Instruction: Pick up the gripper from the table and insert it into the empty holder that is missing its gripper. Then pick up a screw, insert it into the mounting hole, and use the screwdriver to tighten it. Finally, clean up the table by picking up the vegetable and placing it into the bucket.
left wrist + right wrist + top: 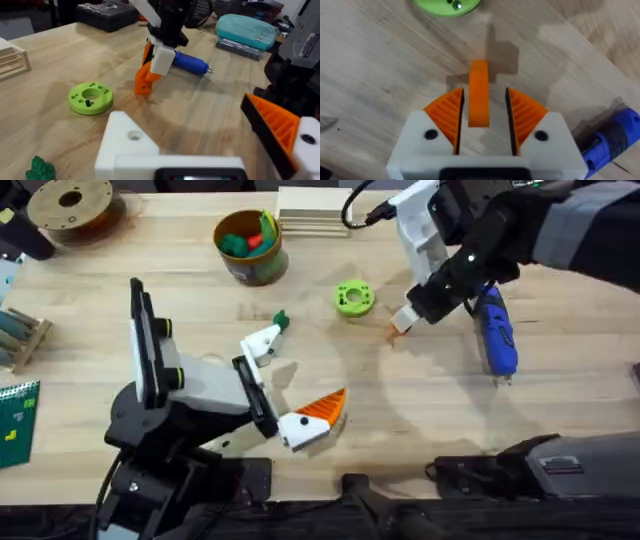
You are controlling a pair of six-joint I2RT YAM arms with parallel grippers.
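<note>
— Tell me, what do you see at your right claw point(484, 112) now?

— You have the gripper point(479, 100), the small orange wedge, between the two ribbed orange pads point(446, 116). The jaws stand about half open, and the wedge sits upright in the gap. A clear gap shows on each side of it, so the pads do not press it but only stand beside it. In the left wrist view the lower end of the wedge seems to touch the table point(560, 410).

— And around that claw?

— The blue screwdriver point(495, 332) lies just beside it, on the side away from the other arm. The green disc point(353, 298) is near, on the opposite side.

— Your left claw point(285, 385)?

— It is spread wide and holds nothing. One finger carries its orange pad point(322, 408). The other finger is the bare white holder point(131, 145). The small dark green vegetable point(281, 320) lies close to the tip of this holder. The bucket point(249, 248) stands well beyond the left claw, with coloured toys already inside.
</note>
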